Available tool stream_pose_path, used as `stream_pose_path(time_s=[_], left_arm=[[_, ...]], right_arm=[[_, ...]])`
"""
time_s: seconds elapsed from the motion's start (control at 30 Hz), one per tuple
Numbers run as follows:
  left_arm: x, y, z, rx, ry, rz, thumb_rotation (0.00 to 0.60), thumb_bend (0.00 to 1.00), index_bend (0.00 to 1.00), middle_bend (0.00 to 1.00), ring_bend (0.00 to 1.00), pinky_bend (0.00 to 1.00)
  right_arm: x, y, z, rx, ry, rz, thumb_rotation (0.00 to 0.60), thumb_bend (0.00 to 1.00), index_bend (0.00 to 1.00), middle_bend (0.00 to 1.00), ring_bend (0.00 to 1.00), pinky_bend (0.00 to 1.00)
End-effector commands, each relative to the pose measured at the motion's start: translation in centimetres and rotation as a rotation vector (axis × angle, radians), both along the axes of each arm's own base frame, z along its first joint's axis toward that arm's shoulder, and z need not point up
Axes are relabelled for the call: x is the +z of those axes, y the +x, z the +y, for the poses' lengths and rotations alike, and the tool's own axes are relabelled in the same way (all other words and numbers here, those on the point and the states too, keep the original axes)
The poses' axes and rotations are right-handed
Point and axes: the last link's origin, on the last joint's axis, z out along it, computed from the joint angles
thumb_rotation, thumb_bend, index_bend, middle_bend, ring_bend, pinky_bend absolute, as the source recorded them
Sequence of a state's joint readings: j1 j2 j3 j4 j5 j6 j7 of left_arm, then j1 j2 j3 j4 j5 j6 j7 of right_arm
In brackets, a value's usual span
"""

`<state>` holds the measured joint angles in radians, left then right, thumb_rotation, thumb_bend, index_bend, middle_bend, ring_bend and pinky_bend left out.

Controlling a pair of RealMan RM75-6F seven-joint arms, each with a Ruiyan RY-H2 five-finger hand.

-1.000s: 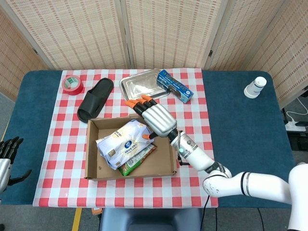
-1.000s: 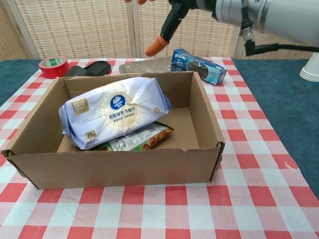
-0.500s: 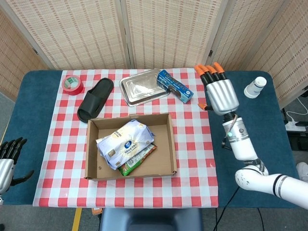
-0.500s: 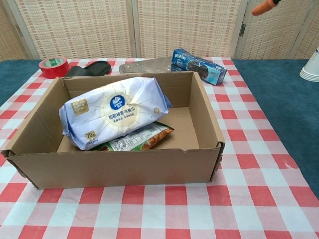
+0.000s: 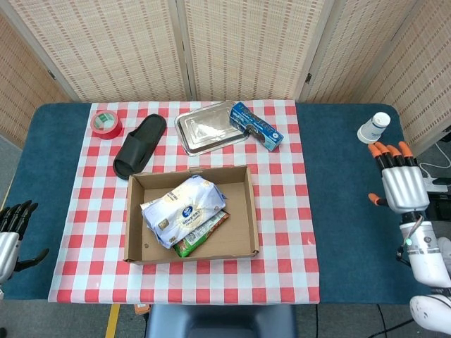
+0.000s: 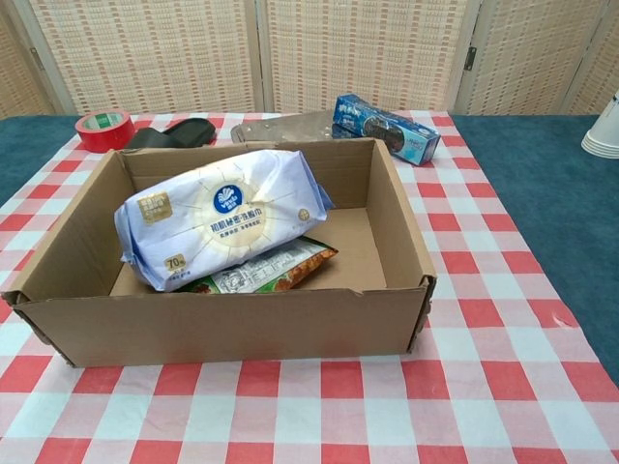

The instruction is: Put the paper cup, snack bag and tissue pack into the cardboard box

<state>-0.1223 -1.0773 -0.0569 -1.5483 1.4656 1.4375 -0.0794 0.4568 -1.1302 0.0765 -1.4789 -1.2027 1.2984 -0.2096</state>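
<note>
Inside the cardboard box, the tissue pack lies tilted across the middle, its pale wrapper resting on top of the snack bag, which peeks out from under its lower edge; the chest view shows the same stack, the tissue pack leaning on the snack bag with bare box floor to the right of them. The box sits open-topped on the red-and-white checked cloth, near its front edge. The paper cup stands upside down on the blue table at the far right, well apart from the box; in the chest view only its edge shows at the right border.

Just below the cup, the right hand hovers over the table's right edge, palm away from the camera, its orange-tipped fingers extended and slightly apart, holding nothing. The left hand hangs at the far left edge, off the cloth, dark fingers spread and empty.

Behind the box lie a black slipper, a red tape roll, a metal tray and a blue carton resting partly against the tray's right end.
</note>
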Motion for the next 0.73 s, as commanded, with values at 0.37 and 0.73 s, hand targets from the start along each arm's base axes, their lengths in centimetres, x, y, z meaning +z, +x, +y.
stream_pose_path(time_s=[0.37, 0.73], left_arm=[[0.2, -0.2, -0.1, 0.005, 0.014, 0.001, 0.600, 0.21, 0.00, 0.00, 0.00, 0.00], [0.4, -0.4, -0.2, 0.010, 0.018, 0.002, 0.600, 0.21, 0.00, 0.00, 0.00, 0.00]], right_arm=[[-4.4, -2.8, 7.8, 0.062, 0.090, -0.064, 0.600, 0.00, 0.06, 0.07, 0.00, 0.00], [-4.0, -2.6, 7.9, 0.088, 0.051, -0.049, 0.600, 0.00, 0.06, 0.07, 0.00, 0.00]])
